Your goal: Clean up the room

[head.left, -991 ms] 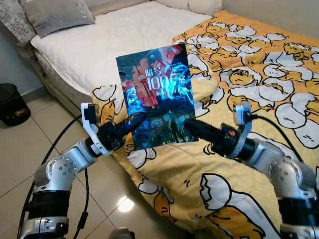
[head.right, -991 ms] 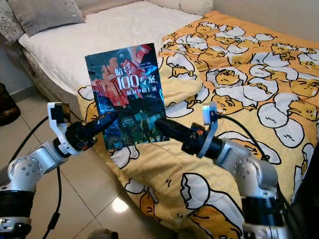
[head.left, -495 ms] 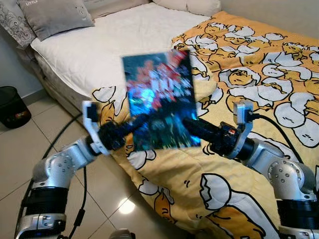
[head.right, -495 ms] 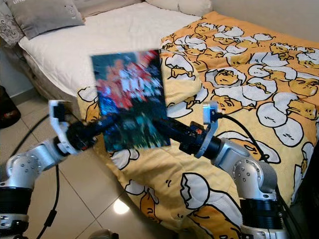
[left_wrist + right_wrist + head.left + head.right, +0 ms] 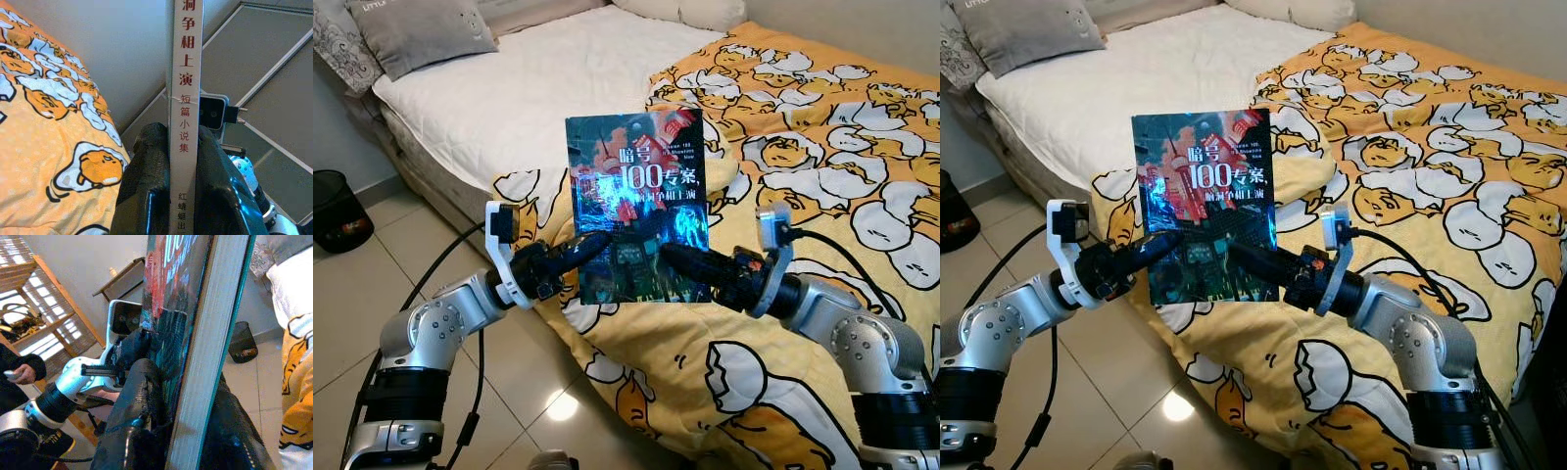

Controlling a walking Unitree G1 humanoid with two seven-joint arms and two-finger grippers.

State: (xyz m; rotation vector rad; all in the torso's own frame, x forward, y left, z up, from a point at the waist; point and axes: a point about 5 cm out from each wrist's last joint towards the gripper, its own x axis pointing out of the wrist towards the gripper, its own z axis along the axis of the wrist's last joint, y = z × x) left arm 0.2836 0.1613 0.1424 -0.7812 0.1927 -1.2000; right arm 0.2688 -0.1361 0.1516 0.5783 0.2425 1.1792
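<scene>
Both sets of jaws are clamped on one paperback book (image 5: 637,201), left gripper (image 5: 592,247) at its spine edge, right gripper (image 5: 677,258) at its page edge, holding it upright above the egg-print duvet (image 5: 822,147) at the bed's (image 5: 509,88) edge; one black bin (image 5: 335,206) stands on the floor.

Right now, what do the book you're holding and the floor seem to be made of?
The book looks like paper with a glossy coated cover: light glints blue off it, and pale page edges show in the right wrist view. The floor seems to be polished tile: grout lines, a bright reflection.
</scene>
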